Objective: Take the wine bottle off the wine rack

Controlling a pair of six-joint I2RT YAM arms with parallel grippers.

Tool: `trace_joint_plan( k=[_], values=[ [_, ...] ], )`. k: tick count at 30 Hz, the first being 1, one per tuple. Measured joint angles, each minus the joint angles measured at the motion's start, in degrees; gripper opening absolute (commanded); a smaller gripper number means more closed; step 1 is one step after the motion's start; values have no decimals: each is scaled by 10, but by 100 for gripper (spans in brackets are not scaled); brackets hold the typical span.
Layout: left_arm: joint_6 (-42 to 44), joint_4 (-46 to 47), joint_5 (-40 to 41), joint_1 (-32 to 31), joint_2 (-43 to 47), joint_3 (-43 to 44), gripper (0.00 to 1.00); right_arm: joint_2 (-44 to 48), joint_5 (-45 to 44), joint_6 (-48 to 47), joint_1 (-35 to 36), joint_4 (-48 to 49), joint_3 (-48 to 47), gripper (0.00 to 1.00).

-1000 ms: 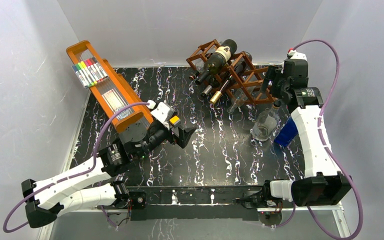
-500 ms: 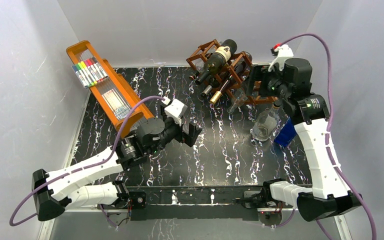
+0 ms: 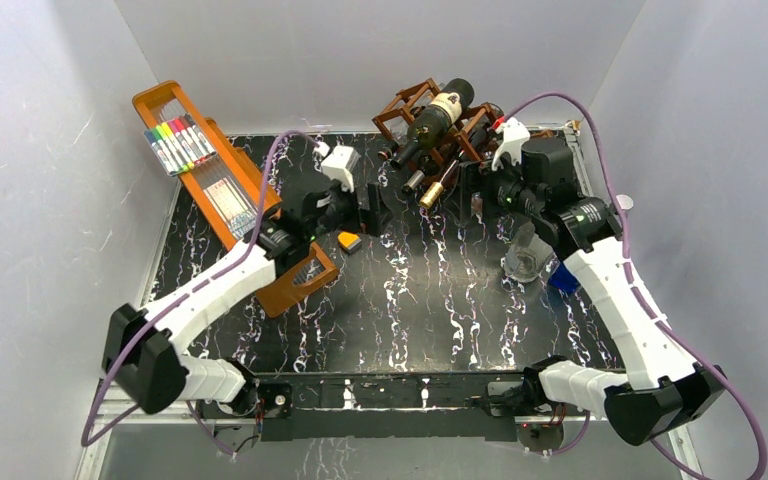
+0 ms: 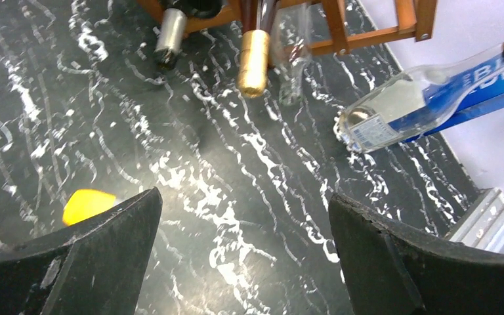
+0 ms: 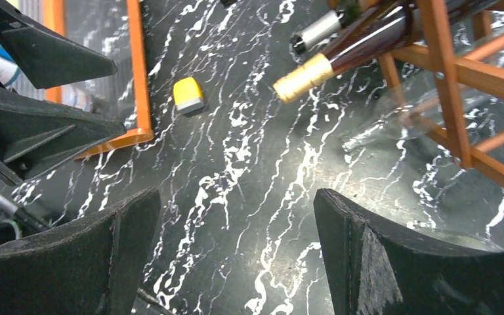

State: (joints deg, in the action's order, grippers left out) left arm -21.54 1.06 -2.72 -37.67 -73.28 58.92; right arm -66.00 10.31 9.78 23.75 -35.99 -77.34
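With my left hand (image 4: 244, 197) and right hand (image 5: 236, 193) spread empty, I worry a skewed pull on the gold-capped wine bottle (image 5: 341, 56) ahead drags the wine rack (image 5: 443, 79) over.

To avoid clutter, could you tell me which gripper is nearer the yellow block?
Left. The left gripper hovers just beyond the yellow block; the right gripper is well to its right, beside the wine rack.
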Motion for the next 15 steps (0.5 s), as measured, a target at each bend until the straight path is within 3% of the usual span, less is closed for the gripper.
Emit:
trace_joint_plan(
  k=[9,15],
  values=[
    [-4,-3,-23,11,-164,169,98,56,-68,-10,0,2,11,98],
    [-21,-65,-7,38,-281,332,98,91,-82,-10,0,5,36,98]
  ],
)
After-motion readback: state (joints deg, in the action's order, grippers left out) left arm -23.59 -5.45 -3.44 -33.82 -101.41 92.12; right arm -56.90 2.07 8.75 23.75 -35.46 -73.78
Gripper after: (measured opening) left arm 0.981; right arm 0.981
